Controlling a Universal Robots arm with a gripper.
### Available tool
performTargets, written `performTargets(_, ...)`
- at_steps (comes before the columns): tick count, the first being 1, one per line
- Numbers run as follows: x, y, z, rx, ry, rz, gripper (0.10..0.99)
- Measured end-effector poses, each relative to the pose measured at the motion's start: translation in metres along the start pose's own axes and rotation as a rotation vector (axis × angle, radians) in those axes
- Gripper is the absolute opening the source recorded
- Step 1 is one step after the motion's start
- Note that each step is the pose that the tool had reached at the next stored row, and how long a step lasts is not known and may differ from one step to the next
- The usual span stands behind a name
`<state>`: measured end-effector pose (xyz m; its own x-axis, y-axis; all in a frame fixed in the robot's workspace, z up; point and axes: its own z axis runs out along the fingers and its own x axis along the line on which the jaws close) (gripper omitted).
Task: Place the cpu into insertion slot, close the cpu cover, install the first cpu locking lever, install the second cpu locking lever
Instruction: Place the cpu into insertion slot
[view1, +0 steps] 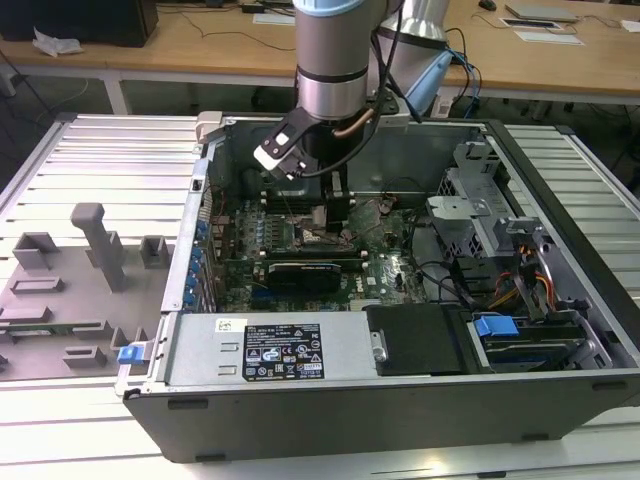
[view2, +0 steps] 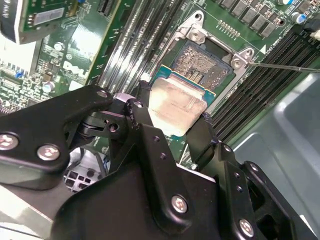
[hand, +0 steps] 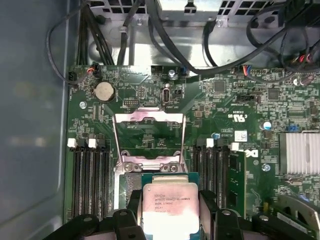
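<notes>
My gripper (view2: 174, 114) is shut on the cpu (view2: 176, 102), a flat square chip with a pale silver top, with one black finger on each of two opposite edges. The chip hovers just over the insertion slot (view2: 206, 67), whose contact field shows beyond the chip's far edge. In the first wrist view the cpu (hand: 167, 207) sits between the fingers (hand: 132, 205), and the cpu cover (hand: 149, 116), a thin silver frame, stands swung open past the socket. A thin metal lever rod (view2: 285, 66) sticks out beside the socket. In the exterior view the gripper (view1: 335, 208) reaches down into the open computer case.
Black memory slots (hand: 90, 175) flank the socket on both sides. A long black expansion card (view1: 305, 270) lies on the board nearer the case front. Cable bundles (hand: 170, 30), a coin battery (hand: 104, 91) and a finned heat sink (hand: 300, 152) sit nearby. The grey case wall (hand: 30, 125) is close.
</notes>
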<state>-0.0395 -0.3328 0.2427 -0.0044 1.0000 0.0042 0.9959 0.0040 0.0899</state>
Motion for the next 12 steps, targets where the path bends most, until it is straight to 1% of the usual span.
performTargets(4, 0.0046, -0.0051, 0.0075, 0.0, -0.0005, 0.003, 0.541)
performTargets(10, 0.0098, -0.0086, 0.0153, 0.0, -0.001, 0.006, 0.541)
performTargets(11, 0.0129, -0.0099, 0.0181, 0.0, -0.001, 0.008, 0.541)
performTargets(12, 0.0134, -0.0109, 0.0202, 0.0, -0.0013, 0.009, 0.541)
